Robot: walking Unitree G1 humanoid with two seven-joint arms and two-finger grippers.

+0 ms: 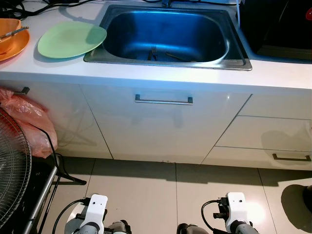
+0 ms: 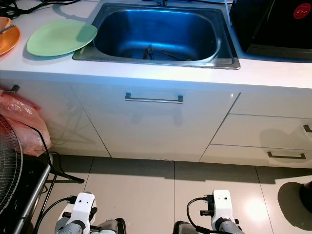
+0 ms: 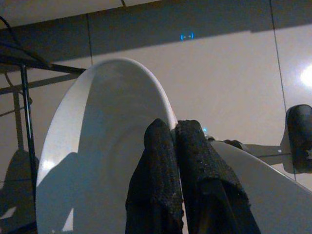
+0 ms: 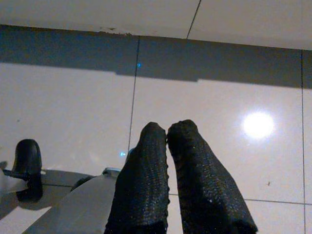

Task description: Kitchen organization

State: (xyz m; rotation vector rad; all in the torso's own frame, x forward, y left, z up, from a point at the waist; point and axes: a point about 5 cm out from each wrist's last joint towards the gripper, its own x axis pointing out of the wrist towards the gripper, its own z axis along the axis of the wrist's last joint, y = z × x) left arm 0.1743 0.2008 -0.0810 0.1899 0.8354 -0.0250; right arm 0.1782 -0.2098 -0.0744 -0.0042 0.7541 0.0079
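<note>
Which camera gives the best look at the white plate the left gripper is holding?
The left wrist view: the white plate sits large and close there, its rim pinched by the left gripper, tiled floor behind. The eye views look at the sink and cabinet instead. The right wrist view looks along the shut right gripper at floor.

Sharp bright head views, lamp glare on glossy floor tiles (image 4: 258,125), dim bluish wrist views

The sink (image 1: 214,29) basin is open except for cutlery (image 1: 153,52) at its bottom, flanked by a green plate (image 1: 71,39) overhanging its left rim and a black appliance (image 1: 278,24) on the right.
</note>
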